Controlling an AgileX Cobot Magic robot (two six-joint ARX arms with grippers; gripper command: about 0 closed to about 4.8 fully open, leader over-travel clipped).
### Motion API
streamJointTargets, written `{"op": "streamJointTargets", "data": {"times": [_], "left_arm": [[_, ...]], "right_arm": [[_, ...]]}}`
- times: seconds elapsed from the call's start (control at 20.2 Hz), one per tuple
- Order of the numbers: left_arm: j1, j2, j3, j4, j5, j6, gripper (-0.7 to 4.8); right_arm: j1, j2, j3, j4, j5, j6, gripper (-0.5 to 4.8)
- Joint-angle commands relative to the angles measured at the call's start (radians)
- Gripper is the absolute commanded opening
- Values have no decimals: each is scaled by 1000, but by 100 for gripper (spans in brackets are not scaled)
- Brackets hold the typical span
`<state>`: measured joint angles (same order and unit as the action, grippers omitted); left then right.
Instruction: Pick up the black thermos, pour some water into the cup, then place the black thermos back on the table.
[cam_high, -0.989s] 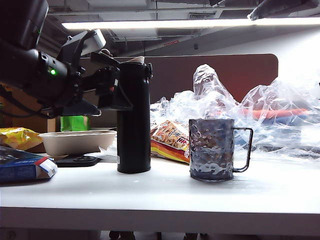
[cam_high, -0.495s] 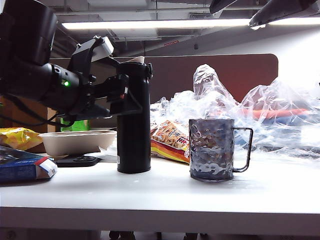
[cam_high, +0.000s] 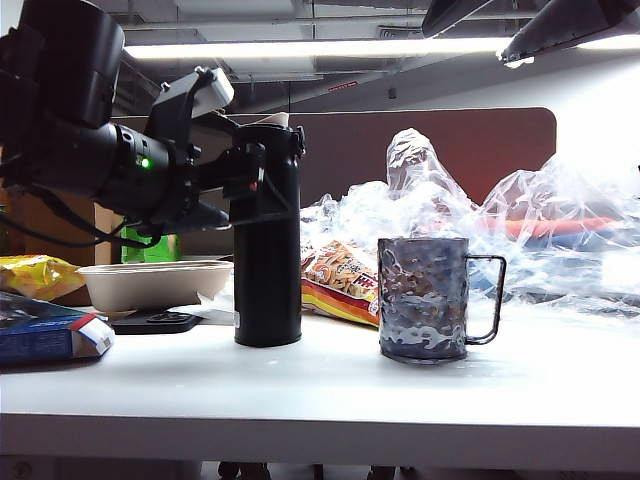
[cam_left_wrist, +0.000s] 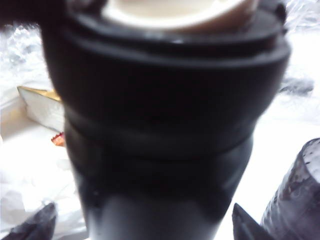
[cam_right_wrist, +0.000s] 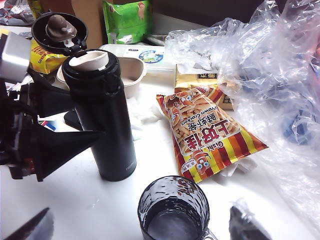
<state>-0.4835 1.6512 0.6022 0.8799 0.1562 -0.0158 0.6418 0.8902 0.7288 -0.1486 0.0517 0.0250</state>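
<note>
Standing upright: black thermos (cam_high: 267, 240) | left tool (cam_high: 262, 185) open | lid flipped back

Black thermos (cam_right_wrist: 105, 120) upright, lid open — left gripper (cam_right_wrist: 92, 117) straddling it, cup (cam_right_wrist: 173, 210) near.

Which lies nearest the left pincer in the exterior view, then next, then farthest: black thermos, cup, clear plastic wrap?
1. Black thermos: between the open left pincer fingers, upper body.
2. Cup: standing further right on the table.
3. Clear plastic wrap: far right, behind the cup.
</note>
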Motion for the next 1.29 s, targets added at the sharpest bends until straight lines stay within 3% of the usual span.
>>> {"op": "streamJointTargets", "data": {"times": [0.05,0.79,0.84,0.89,1.04,1.24,1.29], "left_arm": [[-2,32,33,19,5,0,479],[-2,66,71,5,18,0,479],[-2,66,71,5,30,0,461],[-2,66,71,5,44,0,358],[-2,66,71,8,77,0,116],[-2,66,71,38,72,10,105],[-2,65,71,48,72,35,49]], "right_arm": [[1,-2,2,-5,-2,-3,479],[0,-2,2,-6,-2,-3,479],[0,-2,2,-7,-2,-3,479],[0,-2,2,-8,-1,-3,479],[0,-2,2,-18,-2,-3,479],[0,-2,2,-26,3,-4,479],[0,-3,3,-25,22,-4,479]]}}
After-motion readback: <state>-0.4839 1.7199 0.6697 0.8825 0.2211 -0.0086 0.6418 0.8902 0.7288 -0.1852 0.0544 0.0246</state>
